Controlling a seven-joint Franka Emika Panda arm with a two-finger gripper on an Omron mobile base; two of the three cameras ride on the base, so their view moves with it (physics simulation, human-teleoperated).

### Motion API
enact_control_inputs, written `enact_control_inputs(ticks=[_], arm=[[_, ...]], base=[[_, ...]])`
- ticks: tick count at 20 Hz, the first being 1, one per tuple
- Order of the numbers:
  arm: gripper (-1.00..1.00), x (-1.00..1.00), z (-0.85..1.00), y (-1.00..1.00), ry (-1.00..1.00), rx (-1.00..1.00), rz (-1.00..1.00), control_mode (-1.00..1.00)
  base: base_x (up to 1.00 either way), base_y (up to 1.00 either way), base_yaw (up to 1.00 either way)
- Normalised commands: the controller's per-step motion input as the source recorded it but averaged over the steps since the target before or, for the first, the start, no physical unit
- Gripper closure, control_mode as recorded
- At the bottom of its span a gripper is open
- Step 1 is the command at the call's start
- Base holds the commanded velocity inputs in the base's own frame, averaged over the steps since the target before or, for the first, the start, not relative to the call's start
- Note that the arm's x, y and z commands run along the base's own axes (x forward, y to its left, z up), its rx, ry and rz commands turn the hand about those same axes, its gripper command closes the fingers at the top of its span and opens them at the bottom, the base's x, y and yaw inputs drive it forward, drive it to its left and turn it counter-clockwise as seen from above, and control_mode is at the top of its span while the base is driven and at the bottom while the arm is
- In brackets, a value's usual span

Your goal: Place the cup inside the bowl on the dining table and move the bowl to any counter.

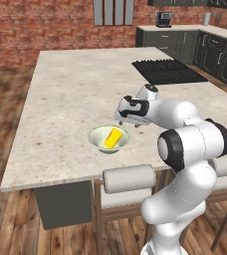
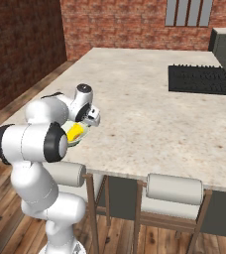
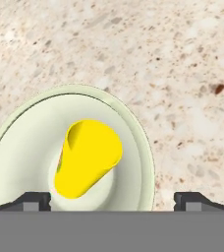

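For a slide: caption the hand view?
Open gripper above yellow cup lying in the bowl on the dining table.

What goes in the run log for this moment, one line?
cup: lying tilted inside bowl | bowl: on dining table near its front edge | tool: open, above bowl, holding nothing | left: move bowl to counter

Brick wall [image 1: 46,25], wood floor [image 1: 1,224], perhaps stools [image 2: 174,191]

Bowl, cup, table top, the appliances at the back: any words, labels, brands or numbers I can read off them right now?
None to read.
cup: plain yellow, no print.
bowl: plain pale glaze, no mark.
dining table: speckled stone only.
cooktop: black, no markings visible.
coffee machine on the far counter: too small to tell whether it bears any text.
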Motion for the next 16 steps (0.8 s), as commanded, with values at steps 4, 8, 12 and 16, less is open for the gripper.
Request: enact_control_inputs(ticks=[4, 8, 12, 16], arm=[[-1.0, 0.0, 0.0, -0.02, 0.0, 0.12, -0.02, -1.0], [-1.0, 0.0, 0.0, -0.08, 0.0, 0.12, -0.03, -1.0], [-1.0, 0.0, -0.04, -0.12, 0.0, 0.09, -0.03, -1.0], [-1.0, 0.0, -0.02, -0.09, 0.0, 0.09, -0.03, -1.0]], base=[[0.0, 0.0, 0.0], [0.0, 0.0, 0.0], [0.0, 0.0, 0.0], [0.0, 0.0, 0.0]])
